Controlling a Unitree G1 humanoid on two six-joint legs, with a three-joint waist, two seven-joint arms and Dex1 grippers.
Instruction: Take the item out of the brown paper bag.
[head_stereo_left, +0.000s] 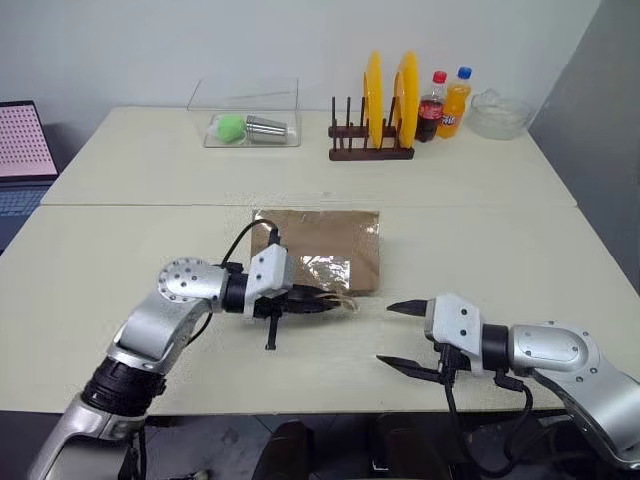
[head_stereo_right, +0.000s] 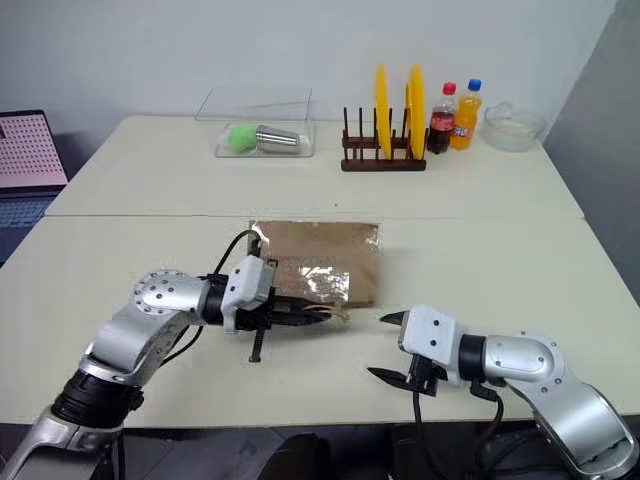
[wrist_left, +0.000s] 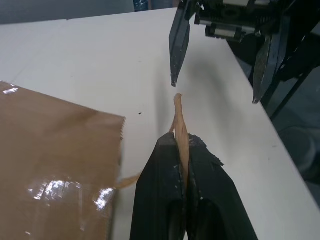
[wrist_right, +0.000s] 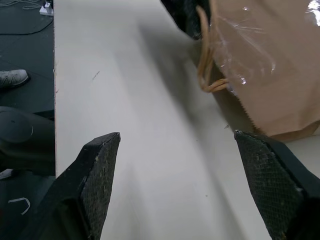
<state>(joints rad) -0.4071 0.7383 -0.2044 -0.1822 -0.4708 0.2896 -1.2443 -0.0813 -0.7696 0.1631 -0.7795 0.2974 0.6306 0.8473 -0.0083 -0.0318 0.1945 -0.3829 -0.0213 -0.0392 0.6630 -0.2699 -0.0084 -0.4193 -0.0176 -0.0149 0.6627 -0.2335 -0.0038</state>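
Left wrist view: my left tool pinches a twisted handle to steady the brown paper bag flat on the desk; my right tool waits wide nearby.

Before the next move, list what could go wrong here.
1. The left gripper is shut on a thin twisted handle only; pulling hard may tear it off the bag.
2. The bag lies flat, so lifting by one handle may drag it along the table rather than open it.
3. The open right gripper waits close by, so the two grippers could collide.
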